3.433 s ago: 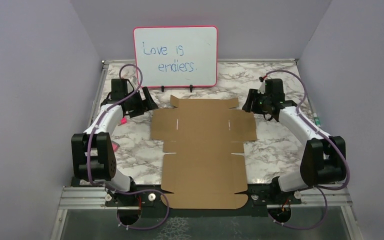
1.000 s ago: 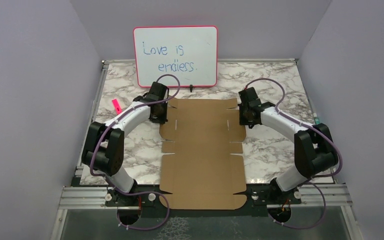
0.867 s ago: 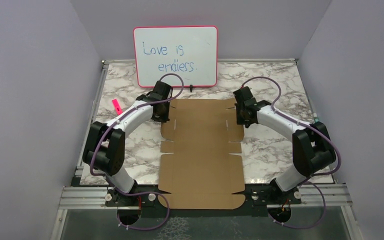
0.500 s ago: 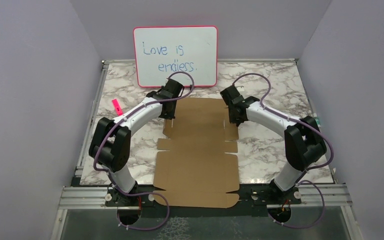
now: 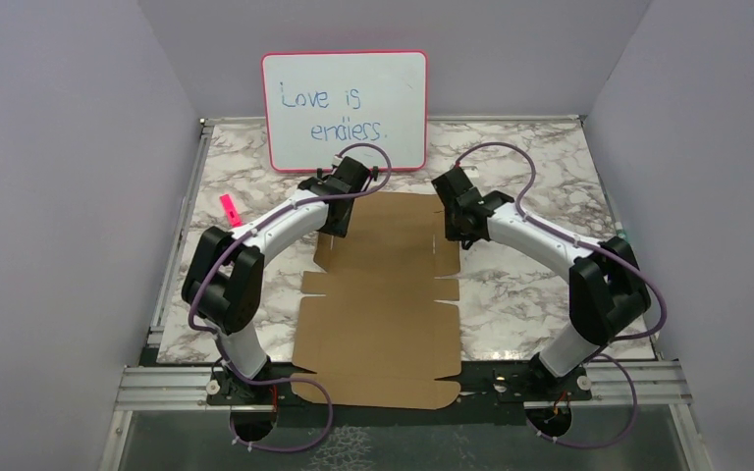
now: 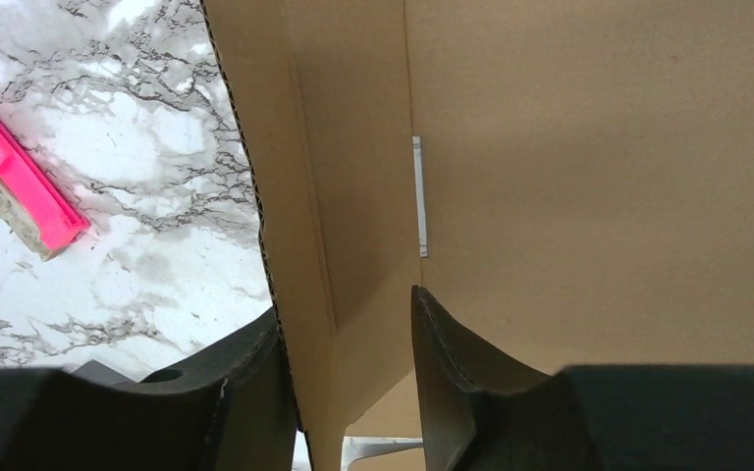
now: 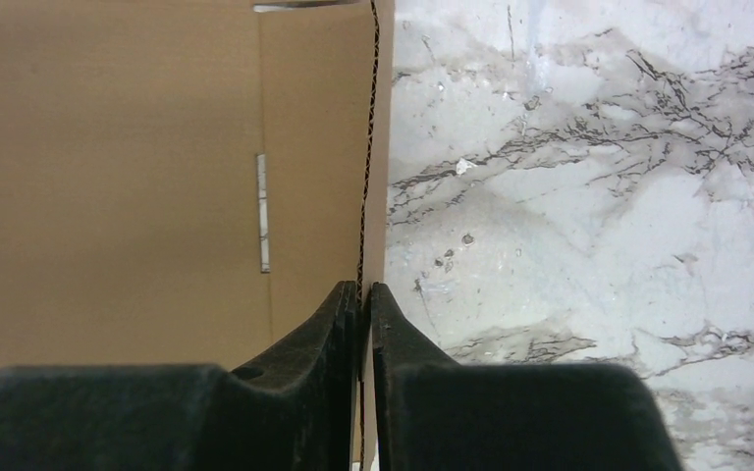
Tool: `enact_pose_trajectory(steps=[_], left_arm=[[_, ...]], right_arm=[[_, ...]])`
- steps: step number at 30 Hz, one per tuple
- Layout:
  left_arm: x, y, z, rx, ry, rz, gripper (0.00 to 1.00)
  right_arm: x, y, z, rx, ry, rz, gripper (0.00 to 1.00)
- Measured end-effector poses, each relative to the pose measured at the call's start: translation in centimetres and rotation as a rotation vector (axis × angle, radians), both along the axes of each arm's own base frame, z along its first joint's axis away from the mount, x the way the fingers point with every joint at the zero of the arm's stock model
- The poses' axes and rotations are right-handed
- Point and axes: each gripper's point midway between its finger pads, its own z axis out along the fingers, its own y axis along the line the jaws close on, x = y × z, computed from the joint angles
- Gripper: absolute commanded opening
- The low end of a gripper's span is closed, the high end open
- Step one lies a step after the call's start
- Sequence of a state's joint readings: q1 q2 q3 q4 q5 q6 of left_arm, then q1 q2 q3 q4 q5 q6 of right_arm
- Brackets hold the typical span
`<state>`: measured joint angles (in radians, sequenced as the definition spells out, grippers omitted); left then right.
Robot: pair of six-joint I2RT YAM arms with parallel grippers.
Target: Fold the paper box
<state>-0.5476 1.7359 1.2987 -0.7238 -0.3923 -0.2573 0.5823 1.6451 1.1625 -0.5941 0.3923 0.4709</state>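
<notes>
From where I'm looking, the left end effector (image 6: 346, 314) has its two dark fingers (image 6: 241, 383) spread apart, and a raised side flap (image 6: 290, 226) of the paper box (image 6: 599, 177) stands on edge in the gap, close to one finger. A narrow pale slot (image 6: 419, 196) is cut in the brown panel just past the fold. Off to the side a pink bar (image 6: 20, 182) lies on the marbled table (image 6: 157, 128), apart from the cardboard.

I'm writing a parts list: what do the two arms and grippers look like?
The left arm and right arm have white tubular links with bulky black joint housings. A purple cable loops along each. The left gripper and right gripper have matte black, tapering fingers. No markings visible.
</notes>
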Motion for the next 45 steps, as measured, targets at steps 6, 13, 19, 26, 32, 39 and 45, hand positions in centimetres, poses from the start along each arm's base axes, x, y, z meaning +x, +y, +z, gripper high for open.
enact_pose_trajectory(steps=[6, 13, 19, 26, 32, 39, 45], left_arm=[[-0.2, -0.2, -0.2, 0.008, 0.007, -0.007, 0.52], [0.1, -0.8, -0.2, 0.008, 0.014, -0.017, 0.59], [0.2, -0.9, -0.1, 0.011, 0.014, -0.025, 0.69], [1.6, 0.4, 0.9, -0.07, -0.006, 0.013, 0.77], [1.4, 3.3, 2.7, -0.221, -0.051, 0.074, 0.85], [-2.8, 7.8, 1.4, -0.341, -0.043, 0.168, 0.89], [-6.0, 8.8, -0.6, -0.462, -0.001, 0.23, 0.9]], right_arm=[[0.1, 1.2, 0.8, 0.076, -0.028, 0.029, 0.21], [-0.3, 2.5, 0.1, 0.153, -0.023, 0.065, 0.28], [-0.1, 2.9, 0.8, 0.173, -0.047, 0.069, 0.45], [0.3, 1.8, 3.5, 0.151, -0.14, 0.079, 0.6], [-0.6, 1.2, 4.0, 0.159, -0.167, 0.099, 0.67], [-3.9, 0.4, 1.7, 0.196, -0.1, 0.136, 0.71], [-5.7, 1.6, 1.3, 0.285, -0.052, 0.186, 0.74]])
